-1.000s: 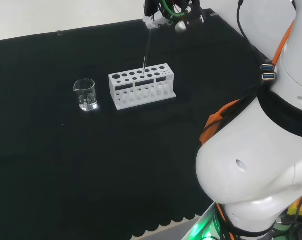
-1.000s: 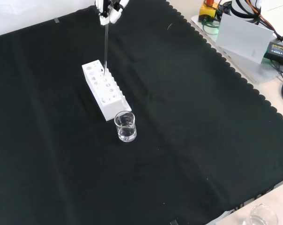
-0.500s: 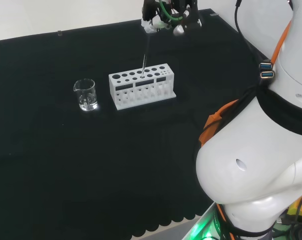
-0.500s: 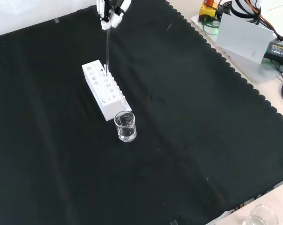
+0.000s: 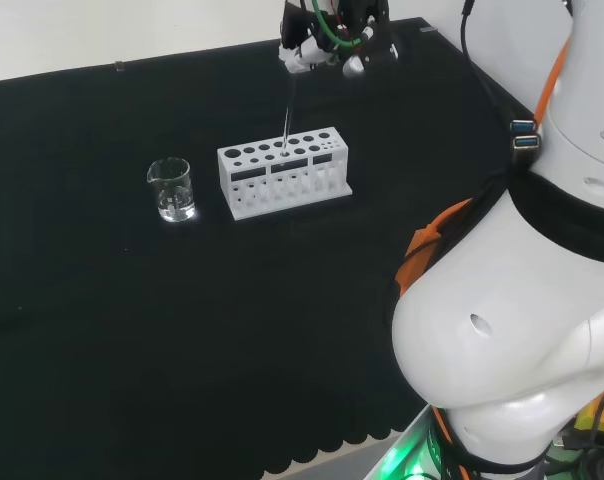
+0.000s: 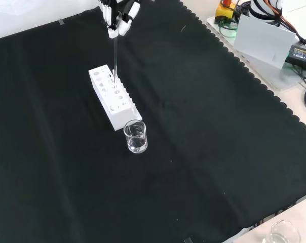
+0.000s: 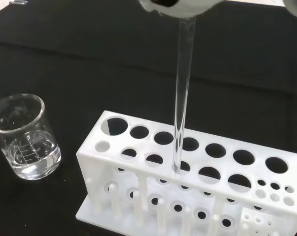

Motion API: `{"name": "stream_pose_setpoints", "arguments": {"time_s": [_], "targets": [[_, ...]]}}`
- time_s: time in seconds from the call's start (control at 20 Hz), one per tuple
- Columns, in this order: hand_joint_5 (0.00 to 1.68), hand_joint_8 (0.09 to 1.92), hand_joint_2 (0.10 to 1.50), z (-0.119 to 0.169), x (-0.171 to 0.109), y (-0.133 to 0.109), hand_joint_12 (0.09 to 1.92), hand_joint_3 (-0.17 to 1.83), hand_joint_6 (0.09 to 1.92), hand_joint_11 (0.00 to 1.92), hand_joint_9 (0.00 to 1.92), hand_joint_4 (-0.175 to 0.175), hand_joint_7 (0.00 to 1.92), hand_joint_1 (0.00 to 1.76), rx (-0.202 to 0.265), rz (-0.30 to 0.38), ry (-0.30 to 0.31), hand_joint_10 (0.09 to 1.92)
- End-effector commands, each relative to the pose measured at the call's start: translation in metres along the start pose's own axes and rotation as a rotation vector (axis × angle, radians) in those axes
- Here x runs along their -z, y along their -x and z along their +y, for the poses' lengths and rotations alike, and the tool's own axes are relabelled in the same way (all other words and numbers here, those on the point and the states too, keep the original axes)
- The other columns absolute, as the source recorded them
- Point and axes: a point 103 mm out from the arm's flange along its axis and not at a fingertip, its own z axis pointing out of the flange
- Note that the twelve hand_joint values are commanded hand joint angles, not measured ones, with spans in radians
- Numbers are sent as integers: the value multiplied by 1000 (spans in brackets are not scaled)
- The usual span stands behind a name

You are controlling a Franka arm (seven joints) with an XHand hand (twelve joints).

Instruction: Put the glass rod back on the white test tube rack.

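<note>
The glass rod (image 5: 287, 112) stands nearly upright, its top pinched in the hand (image 5: 327, 38) above the far side of the white test tube rack (image 5: 282, 176). In the front view the hand (image 6: 117, 16) hangs over the rack's (image 6: 106, 102) far end, with the rod (image 6: 114, 58) running down to it. The wrist view has the rod (image 7: 183, 88) coming from the blurred fingers (image 7: 175, 6), and its lower end sits in a hole in the middle of the rack (image 7: 138, 169).
A small glass beaker (image 5: 171, 190) with a little clear liquid stands left of the rack in the head view, and just in front of it in the front view as the beaker (image 6: 136, 136). Black cloth lies all around.
The hand has drifted a little left in the head view and down in the front view, tilting the rod slightly. The rod's lower end stays at the rack.
</note>
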Motion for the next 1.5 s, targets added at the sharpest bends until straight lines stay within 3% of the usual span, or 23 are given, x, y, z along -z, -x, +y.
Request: {"name": "stream_pose_setpoints", "arguments": {"time_s": [0.05, 0.95, 1.5], "targets": [[1382, 318, 1035, 9, -12, 3, 539, -175, 312, 1706, 1826, -175, 1425, 1320, 7, -2, -5, 367], [1382, 317, 1036, 28, -35, -8, 539, -175, 311, 1704, 1819, -175, 1424, 1319, 68, -2, -59, 360], [1380, 317, 1036, 27, -41, -3, 539, -175, 312, 1703, 1813, -175, 1424, 1319, 45, 16, -85, 353]]}}
